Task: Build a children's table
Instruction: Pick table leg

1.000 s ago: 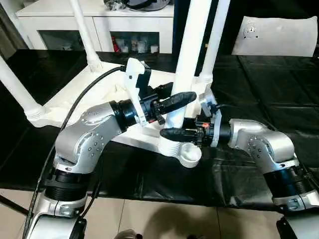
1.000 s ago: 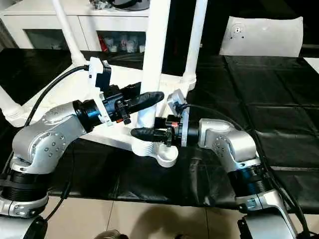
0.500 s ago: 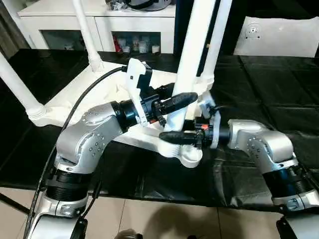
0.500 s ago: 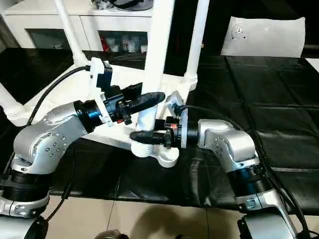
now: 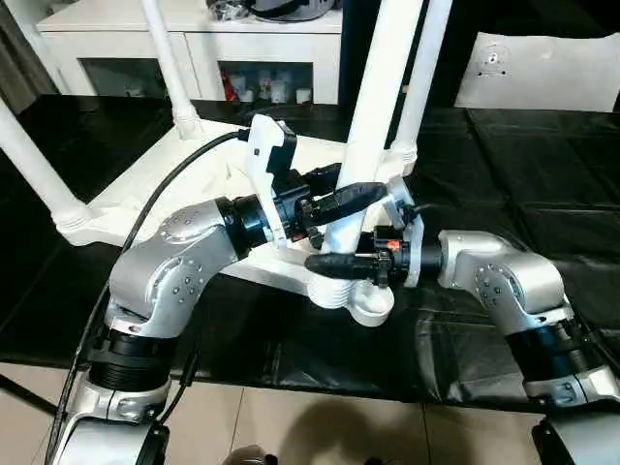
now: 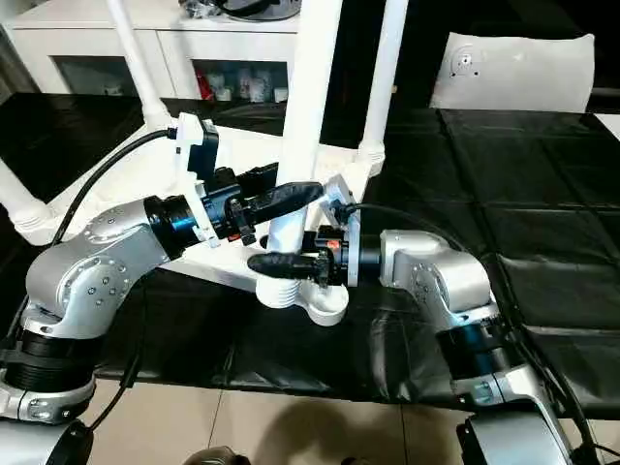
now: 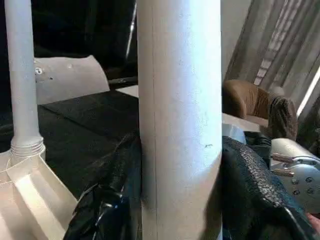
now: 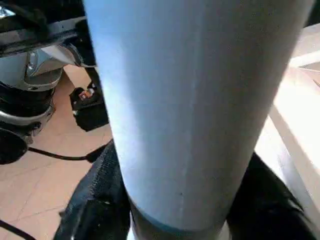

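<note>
The children's table lies upside down on the black cover, its white ribbed underside (image 5: pixel 145 199) facing up. Three white legs (image 5: pixel 167 58) (image 5: pixel 34 165) (image 5: pixel 421 68) stand in corner sockets. The nearest leg (image 5: pixel 383 87) rises above the near corner socket (image 5: pixel 373 302). My left gripper (image 5: pixel 349 199) is shut on this leg from the left; in the left wrist view the leg (image 7: pixel 180 125) sits between both black fingers (image 7: pixel 107 200). My right gripper (image 5: pixel 334 260) is shut on the same leg just lower, by its ribbed base. In the right wrist view the leg (image 8: pixel 190 100) is flanked by the fingers (image 8: pixel 95 210).
A white glass-door cabinet (image 5: pixel 194 39) stands behind the black-covered work table (image 5: pixel 542 194). A white panel (image 5: pixel 542 68) leans at the back right. The table's front edge and tiled floor (image 5: pixel 320 426) lie just below the near corner socket.
My right gripper has edged slightly left at the leg's base. The left gripper keeps its hold at the same spot. The view has shifted a little.
</note>
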Robot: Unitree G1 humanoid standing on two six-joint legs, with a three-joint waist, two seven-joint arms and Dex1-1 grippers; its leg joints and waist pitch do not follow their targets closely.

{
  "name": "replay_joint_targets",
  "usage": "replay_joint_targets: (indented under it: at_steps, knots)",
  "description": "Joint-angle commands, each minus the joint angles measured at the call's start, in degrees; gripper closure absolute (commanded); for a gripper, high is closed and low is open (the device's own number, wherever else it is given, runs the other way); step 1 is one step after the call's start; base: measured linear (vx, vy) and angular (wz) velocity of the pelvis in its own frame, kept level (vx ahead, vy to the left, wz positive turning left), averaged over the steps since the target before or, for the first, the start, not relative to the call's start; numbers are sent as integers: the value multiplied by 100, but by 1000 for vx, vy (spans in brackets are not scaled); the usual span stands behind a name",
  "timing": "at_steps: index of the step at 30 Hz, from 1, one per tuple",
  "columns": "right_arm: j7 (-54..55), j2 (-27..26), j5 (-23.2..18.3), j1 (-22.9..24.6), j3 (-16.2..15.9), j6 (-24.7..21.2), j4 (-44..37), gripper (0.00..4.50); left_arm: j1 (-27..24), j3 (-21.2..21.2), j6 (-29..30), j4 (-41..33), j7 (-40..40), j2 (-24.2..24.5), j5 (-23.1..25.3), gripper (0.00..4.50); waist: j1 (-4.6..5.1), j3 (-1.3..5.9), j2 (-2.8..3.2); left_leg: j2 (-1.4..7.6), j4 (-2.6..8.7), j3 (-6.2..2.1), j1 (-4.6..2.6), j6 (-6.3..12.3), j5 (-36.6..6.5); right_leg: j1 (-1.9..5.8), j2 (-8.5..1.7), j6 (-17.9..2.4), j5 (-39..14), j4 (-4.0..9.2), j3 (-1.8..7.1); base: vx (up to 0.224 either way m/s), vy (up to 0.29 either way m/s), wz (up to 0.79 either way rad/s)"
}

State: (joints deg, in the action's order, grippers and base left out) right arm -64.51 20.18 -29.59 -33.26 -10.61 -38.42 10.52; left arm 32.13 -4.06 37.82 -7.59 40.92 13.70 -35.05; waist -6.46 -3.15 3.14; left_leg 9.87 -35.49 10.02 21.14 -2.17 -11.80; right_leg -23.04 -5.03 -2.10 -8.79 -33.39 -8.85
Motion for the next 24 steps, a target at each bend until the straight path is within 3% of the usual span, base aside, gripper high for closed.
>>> replay_joint_targets:
  at_steps: [1, 12, 16, 19, 24]
  knots:
    - [-66, -15, -27, -73, 33, 13, -17, 245, 167, 43, 50, -90, 48, 19, -21, 264, -11, 467, -88, 359, 375, -154, -23, 296, -482, 372, -454, -571, -1703, 360, 408, 0, 0, 0]
    - [55, -42, -28, 139, 104, 95, -177, 257, 200, 103, -87, -35, -135, -27, 50, 264, -2, 468, -74, 367, 372, -156, -24, 276, -493, 368, -452, -552, -1680, 363, 411, 0, 0, 0]
    - [168, -90, -81, 208, 146, 6, -266, 257, 219, 299, 85, -79, -181, -210, -329, 264, -7, 474, -73, 359, 366, -151, -19, 277, -480, 376, -456, -595, -1642, 357, 405, 0, 0, 0]
    - [217, -145, -98, 234, 191, 13, -257, 257, 208, 425, 281, -209, -197, -378, -731, 195, -9, 472, -56, 352, 362, -149, -24, 265, -541, 378, -457, -600, -1714, 369, 397, 0, 0, 0]
    - [440, -449, -234, 322, 457, 278, -335, 259, 102, 504, 486, -410, -212, -605, -1218, 160, -15, 467, -54, 364, 374, -158, -20, 268, -592, 371, -458, -595, -1744, 384, 393, 0, 0, 0]
